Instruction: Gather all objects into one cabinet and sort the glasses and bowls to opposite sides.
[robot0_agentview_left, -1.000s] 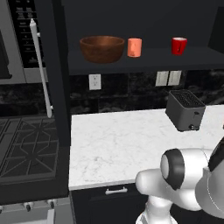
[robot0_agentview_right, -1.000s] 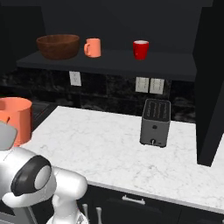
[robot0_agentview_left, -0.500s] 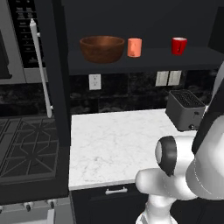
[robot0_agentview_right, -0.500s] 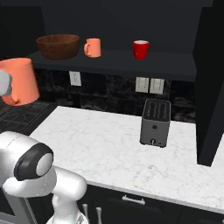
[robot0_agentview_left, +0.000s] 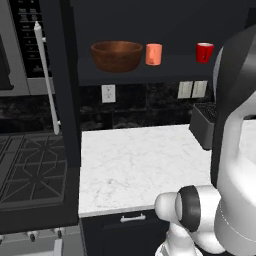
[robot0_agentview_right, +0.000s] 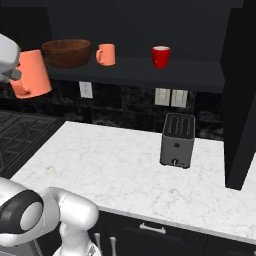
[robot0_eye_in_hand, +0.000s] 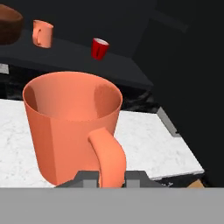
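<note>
Salmon cup (robot0_agentview_right: 34, 72) aloft at left (bowl (robot0_agentview_right: 66, 52), two mugs shelved)

glossy wooden bowl (robot0_agentview_left: 117, 55), matt orange mug (robot0_eye_in_hand: 74, 124), marble counter (robot0_agentview_right: 125, 170)

- White marble-veined stone counter (robot0_agentview_left: 135, 165) runs along the wall; dark drawer fronts with small pale handles (robot0_agentview_left: 132, 218) sit below its front edge
- Black glossy tiled backsplash (robot0_agentview_right: 125, 107) behind it; pale wall outlets (robot0_agentview_right: 168, 97) are set into the tiles
- Grey slotted toaster (robot0_agentview_right: 177, 139) stands upright near the back of the counter
- Black gas hob with cast grates (robot0_agentview_left: 30, 167) lies left of the counter; grey oven unit with a long pale handle (robot0_agentview_left: 45, 75) rises above it
- Dim light overall; upper walls nearly black
</note>
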